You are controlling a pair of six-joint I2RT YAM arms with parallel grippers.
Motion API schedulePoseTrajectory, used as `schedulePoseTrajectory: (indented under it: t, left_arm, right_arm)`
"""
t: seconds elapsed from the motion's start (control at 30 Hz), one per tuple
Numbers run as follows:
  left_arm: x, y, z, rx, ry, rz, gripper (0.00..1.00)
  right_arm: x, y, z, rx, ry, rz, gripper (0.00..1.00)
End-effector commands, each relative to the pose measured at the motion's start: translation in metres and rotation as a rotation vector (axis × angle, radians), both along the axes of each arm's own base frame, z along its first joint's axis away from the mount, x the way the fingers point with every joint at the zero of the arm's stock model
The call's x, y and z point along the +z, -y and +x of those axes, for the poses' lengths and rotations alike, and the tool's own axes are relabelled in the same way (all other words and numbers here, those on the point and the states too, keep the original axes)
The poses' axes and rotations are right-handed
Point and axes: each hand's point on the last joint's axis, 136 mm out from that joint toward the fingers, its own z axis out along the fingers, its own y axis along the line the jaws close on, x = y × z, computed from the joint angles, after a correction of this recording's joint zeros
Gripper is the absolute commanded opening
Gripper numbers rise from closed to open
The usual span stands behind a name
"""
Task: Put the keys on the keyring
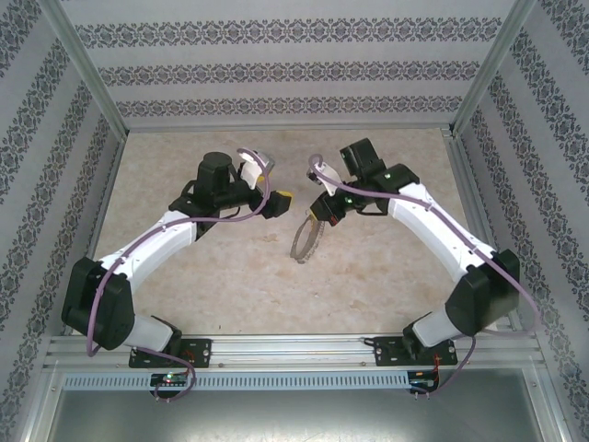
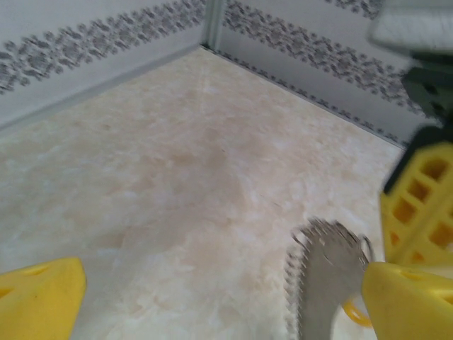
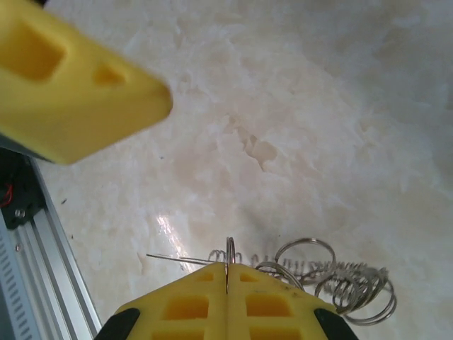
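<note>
Keyring, a large thin metal ring fringed with silvery pieces (image 1: pixel 303 241), is being pinched by the right end effector (image 3: pixel 228 273); the left end effector (image 1: pixel 279 202) is gaping wide, empty. Whether the key is threaded is unclear.

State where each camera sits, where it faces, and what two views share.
Top external: above and behind the bases, looking down on the table; both arms show.
Left wrist: on the left arm, facing across the table toward a wall corner; the open left claw shows.
Right wrist: on the right arm, looking down at the table; the right claw, shut on the keyring.
Shared: both wrist views show the keyring.
</note>
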Motion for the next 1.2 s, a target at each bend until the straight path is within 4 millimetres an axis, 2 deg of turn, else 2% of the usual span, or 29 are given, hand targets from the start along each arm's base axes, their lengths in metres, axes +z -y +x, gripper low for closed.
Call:
schedulePoseTrajectory:
  t: [0.0, 0.17, 0.33, 0.57, 0.83, 1.17]
  left_arm:
    - [0.001, 0.011, -0.024, -0.183, -0.033, -0.012, 0.95]
    - [-0.004, 0.019, -0.042, -0.307, -0.090, -0.002, 0.81]
    - [-0.009, 0.024, -0.042, -0.353, -0.106, -0.018, 0.71]
    - [-0.009, 0.036, -0.040, -0.443, -0.149, -0.061, 0.47]
    - [-0.003, 0.042, -0.044, -0.508, -0.167, -0.101, 0.44]
    - [-0.012, 0.048, -0.052, -0.566, -0.227, -0.110, 0.41]
  right_arm:
    - [0.004, 0.001, -0.017, 0.129, -0.068, -0.026, 0.00]
    - [0.006, -0.005, -0.009, 0.186, -0.100, -0.051, 0.00]
    - [0.009, -0.006, -0.004, 0.214, -0.094, -0.074, 0.00]
    - [0.012, -0.010, -0.003, 0.249, -0.083, -0.106, 0.00]
    - [0.015, -0.013, 0.000, 0.257, -0.058, -0.107, 0.00]
    - [0.018, -0.014, 0.002, 0.256, -0.037, -0.107, 0.00]
